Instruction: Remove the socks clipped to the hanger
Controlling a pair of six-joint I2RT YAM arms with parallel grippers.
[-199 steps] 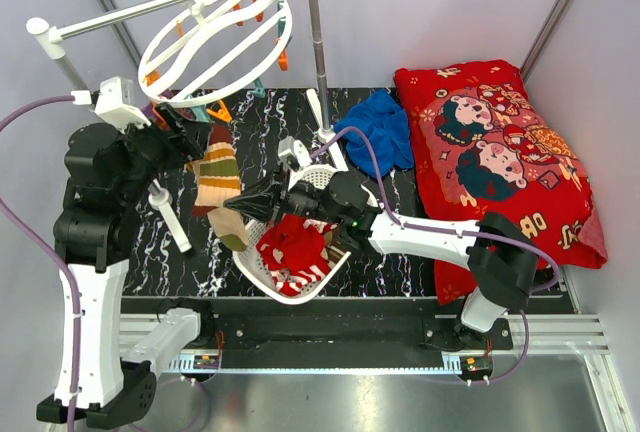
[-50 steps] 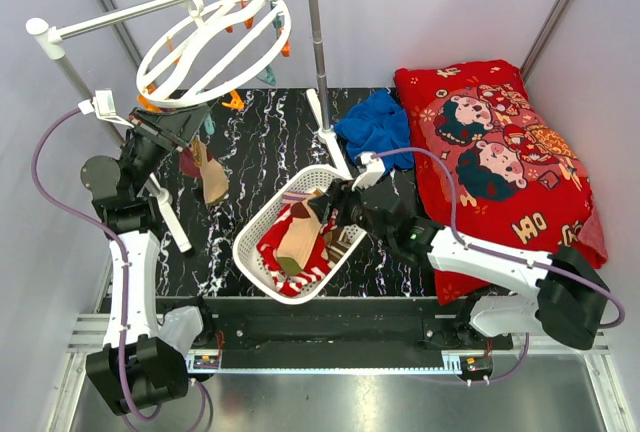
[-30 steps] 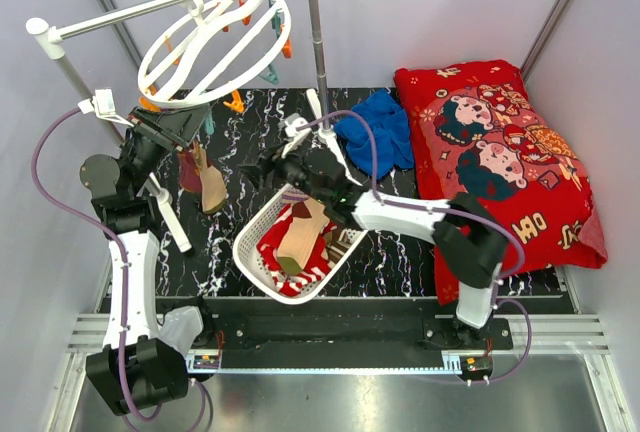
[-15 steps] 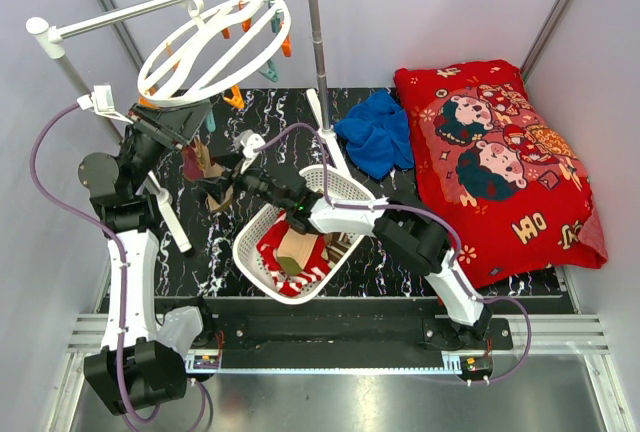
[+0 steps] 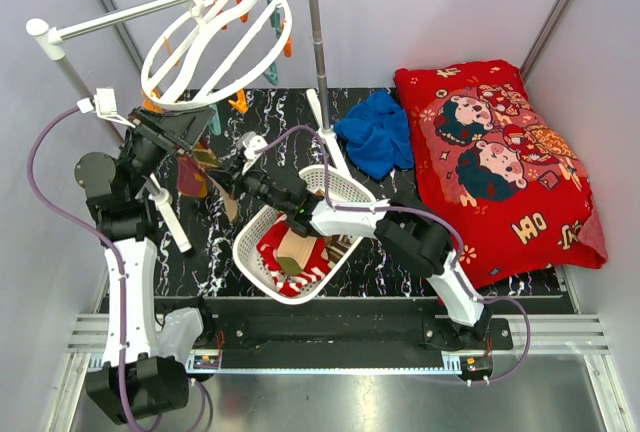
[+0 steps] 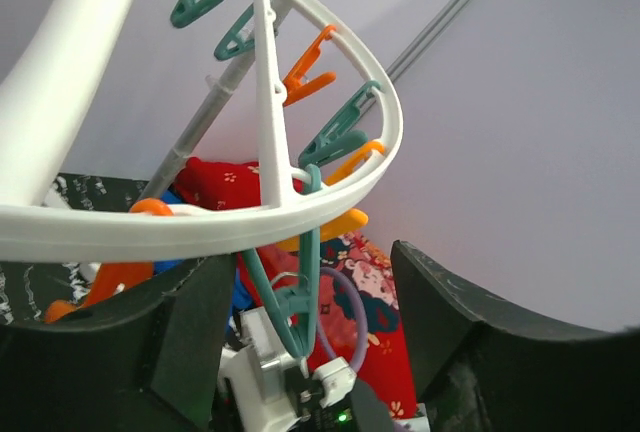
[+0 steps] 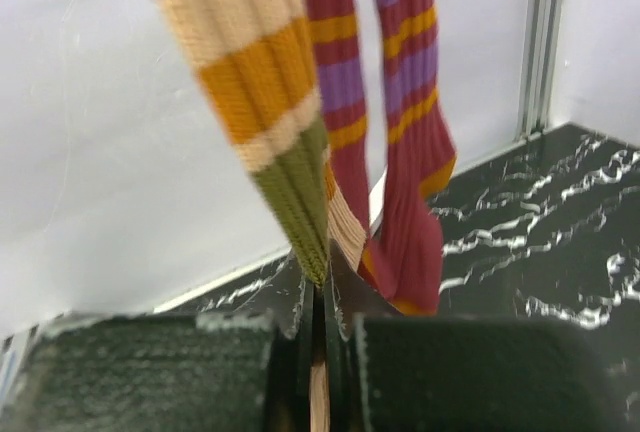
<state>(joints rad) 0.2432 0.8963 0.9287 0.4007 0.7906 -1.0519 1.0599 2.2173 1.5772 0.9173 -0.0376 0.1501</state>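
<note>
The task is looking partly done; several socks [image 5: 290, 260] are already lying in the white basket [image 5: 243, 242] at the middle of the tabletop [image 5: 380, 267], while a few are still hanging from the hanger [image 6: 150, 227], which is hooked on the rail [image 5: 120, 14] at 11 o'clock in the top view. Those left are dangling from the ring's rim at about 7 o'clock; nearest the right wrist camera is a brown, tan, orange and olive striped sock [image 7: 262, 102], with two maroon-and-purple socks [image 7: 405, 122] just behind it. The right gripper [image 7: 320, 327] is reaching from the basket toward 10 o'clock, its jaws pressed together partway along the striped sock; the left gripper [image 6: 308, 272] is sitting just under the rim, jaws wide apart and gripping nothing. The teal and orange clips [image 6: 345, 132] in the left wrist view are showing bare. By my reading, the striped sock is being tugged free now; the maroon-and-purple socks are remaining after it.
</note>
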